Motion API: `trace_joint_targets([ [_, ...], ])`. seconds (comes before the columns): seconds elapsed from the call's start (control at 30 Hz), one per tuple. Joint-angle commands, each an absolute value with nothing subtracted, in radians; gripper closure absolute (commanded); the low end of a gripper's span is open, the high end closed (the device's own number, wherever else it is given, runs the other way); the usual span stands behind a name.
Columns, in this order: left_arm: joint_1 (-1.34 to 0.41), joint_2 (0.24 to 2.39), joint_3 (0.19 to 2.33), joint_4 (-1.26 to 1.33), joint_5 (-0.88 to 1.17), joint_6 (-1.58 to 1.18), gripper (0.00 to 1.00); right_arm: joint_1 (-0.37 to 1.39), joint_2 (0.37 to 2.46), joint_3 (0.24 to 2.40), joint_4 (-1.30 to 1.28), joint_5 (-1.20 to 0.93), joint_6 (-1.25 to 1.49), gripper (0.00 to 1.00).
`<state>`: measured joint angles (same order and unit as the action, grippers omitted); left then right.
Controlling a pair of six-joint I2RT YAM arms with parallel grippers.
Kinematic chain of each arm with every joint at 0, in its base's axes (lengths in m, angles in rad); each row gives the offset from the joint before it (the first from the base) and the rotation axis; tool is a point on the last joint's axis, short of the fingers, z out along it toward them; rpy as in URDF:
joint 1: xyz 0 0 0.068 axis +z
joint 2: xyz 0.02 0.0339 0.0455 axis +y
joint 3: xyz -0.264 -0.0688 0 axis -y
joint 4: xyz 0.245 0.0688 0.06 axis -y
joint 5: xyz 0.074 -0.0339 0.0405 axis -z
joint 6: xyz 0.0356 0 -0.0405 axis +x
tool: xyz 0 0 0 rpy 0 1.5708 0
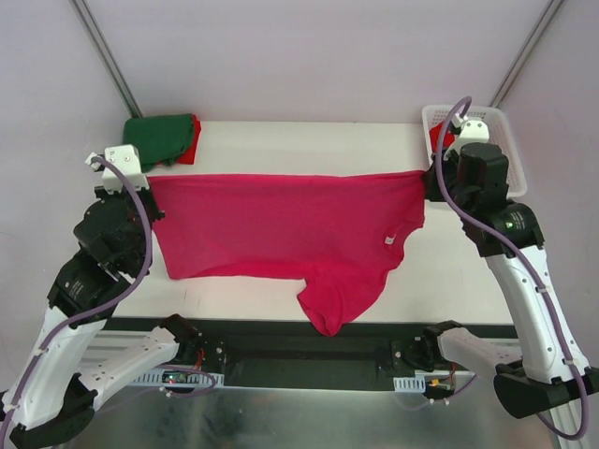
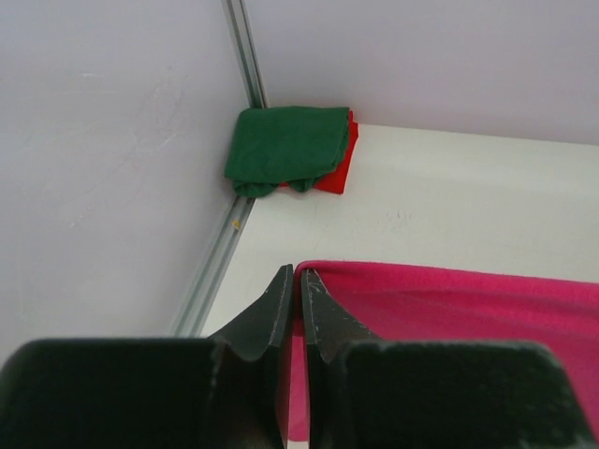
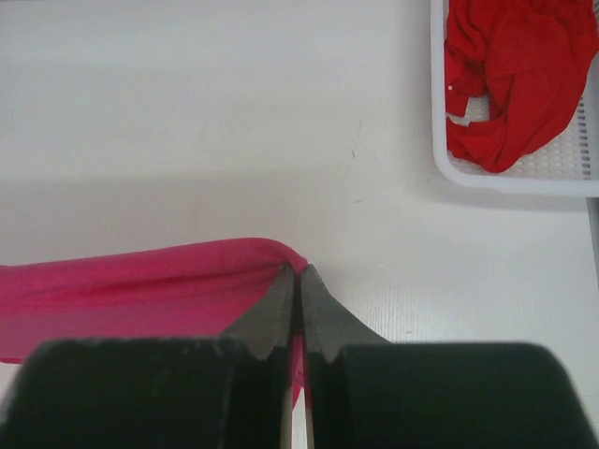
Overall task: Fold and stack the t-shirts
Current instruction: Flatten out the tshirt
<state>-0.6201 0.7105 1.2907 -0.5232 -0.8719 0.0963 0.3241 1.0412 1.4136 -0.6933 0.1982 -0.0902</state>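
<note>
Top external view: the magenta-pink t-shirt is stretched across the bench, its far corners pinched by the left claw and the right claw. A folded dark green t-shirt is stacked on a red t-shirt at the far-left corner.

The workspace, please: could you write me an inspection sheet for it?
Surface: white table, faint scuffs.
Job's things: pink shirt stretched between the grippers, one part over the near edge; green shirt folded on the folded red shirt, far left corner; crumpled red shirt in the basket.
Clutter: white basket, far right corner.
Grippers: left gripper and right gripper each shut on the pink shirt's edge.
Cables: purple cable along each arm.
Surroundings: pale walls, metal rails.
</note>
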Motion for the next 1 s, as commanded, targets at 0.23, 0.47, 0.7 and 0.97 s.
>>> trace_joint_targets([
  [0.23, -0.575, 0.905, 1.229, -0.413, -0.798, 0.072, 1.00, 0.304, 1.274, 1.384, -0.537, 0.235, -0.089, 0.99],
  [0.47, -0.451, 1.011, 1.192, -0.321, -0.647, 0.020, 1.00, 0.305, 1.445, 1.437, -0.402, 0.242, -0.132, 0.99],
  [0.7, -0.428, 0.985, 1.135, -0.311, -0.618, 0.002, 1.00, 0.316, 1.401, 1.299, -0.334, 0.216, -0.103, 0.99],
  [0.97, -0.426, 0.925, 1.054, -0.345, -0.589, -0.051, 1.00, 0.428, 1.292, 1.121, -0.497, 0.143, -0.006, 0.99],
])
